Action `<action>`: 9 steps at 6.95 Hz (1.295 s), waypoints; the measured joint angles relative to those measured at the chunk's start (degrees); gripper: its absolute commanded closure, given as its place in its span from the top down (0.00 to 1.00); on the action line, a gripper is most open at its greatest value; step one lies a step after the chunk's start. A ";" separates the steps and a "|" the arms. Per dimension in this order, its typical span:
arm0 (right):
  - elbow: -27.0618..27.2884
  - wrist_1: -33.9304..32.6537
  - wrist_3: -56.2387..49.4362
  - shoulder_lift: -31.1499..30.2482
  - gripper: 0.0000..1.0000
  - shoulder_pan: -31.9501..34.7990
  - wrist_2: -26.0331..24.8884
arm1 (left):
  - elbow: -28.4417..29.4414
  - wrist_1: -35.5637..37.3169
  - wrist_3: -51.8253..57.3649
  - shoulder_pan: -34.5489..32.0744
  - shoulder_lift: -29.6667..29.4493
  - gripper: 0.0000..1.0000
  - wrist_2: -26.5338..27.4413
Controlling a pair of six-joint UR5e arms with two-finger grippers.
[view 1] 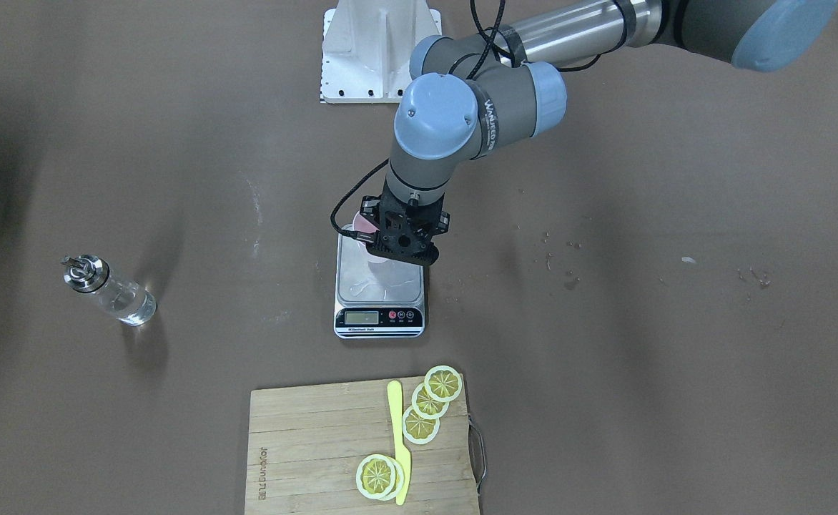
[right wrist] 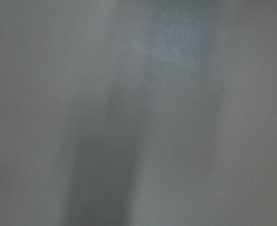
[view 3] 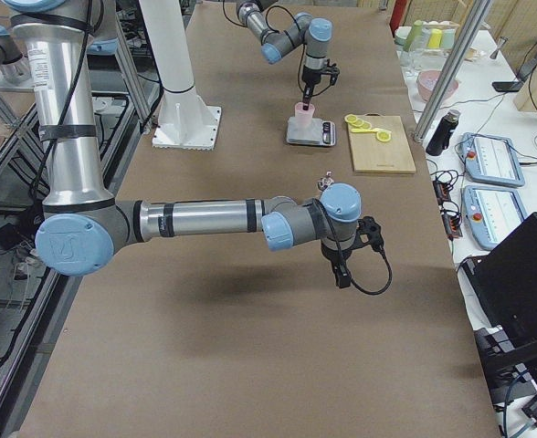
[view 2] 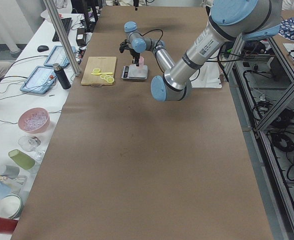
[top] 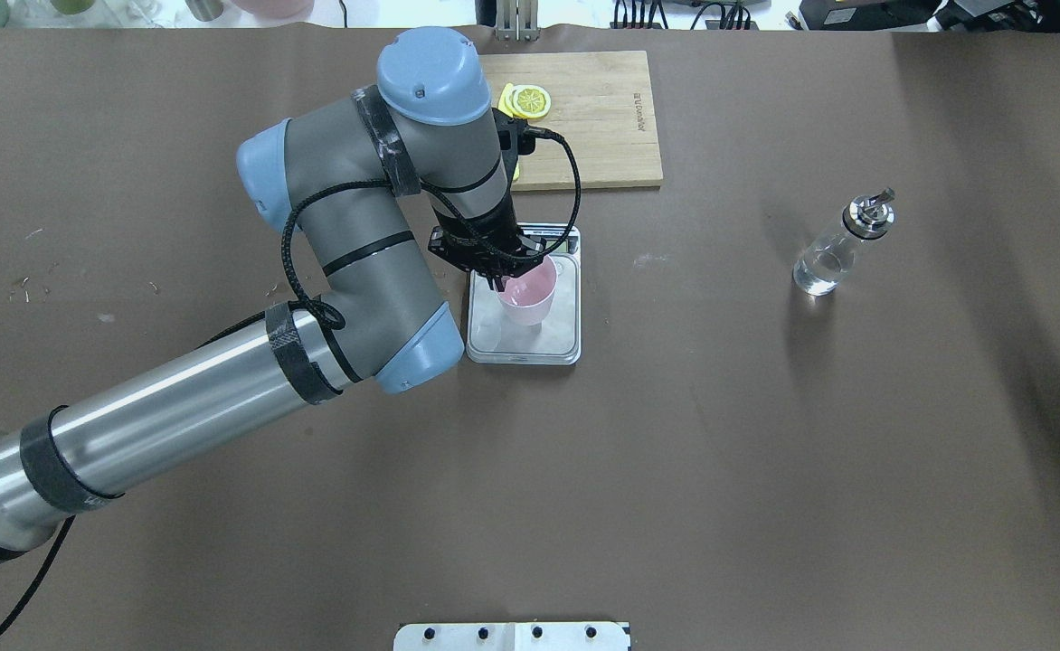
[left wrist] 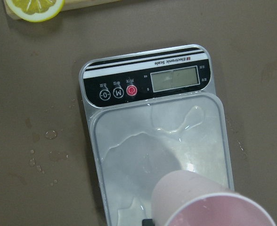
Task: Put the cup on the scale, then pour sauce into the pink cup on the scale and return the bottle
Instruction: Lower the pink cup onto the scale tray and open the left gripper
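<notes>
The left pincer (top: 501, 282) is set narrow and clamped on the rim of the cup (top: 530, 297). Whether one finger sits inside the cup cannot be told.

The cup is pale pink, tapered and mouth-up. It stands over the steel platform of the scale (top: 548, 348), toward the end away from the display. Contact between cup base and platform cannot be confirmed. The left wrist view shows a clear wet film on the platform.

The left arm is bent at the elbow, with its wrist pointing straight down over the scale.

The bottle (top: 833, 253) stands upright on the bench (top: 765, 470), well apart from the scale, with clear sauce (top: 818, 273) inside.

The right pincer (view 3: 342, 276) points down over bare bench. Its opening cannot be told.
</notes>
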 measured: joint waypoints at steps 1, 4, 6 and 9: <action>0.02 0.01 0.01 0.00 1.00 0.00 0.02 | 0.73 -0.60 0.01 0.01 -0.12 0.00 0.57; 0.06 0.02 -0.01 0.00 1.00 0.00 0.03 | 1.95 -1.00 0.33 -0.03 -0.52 0.00 1.05; 0.07 0.02 -0.05 0.01 1.00 0.00 0.03 | 2.27 -1.25 0.39 -0.06 -0.58 0.00 1.07; 0.08 -0.01 -0.06 0.14 1.00 0.00 0.03 | 3.41 -3.44 -0.23 -0.13 -0.51 0.70 1.07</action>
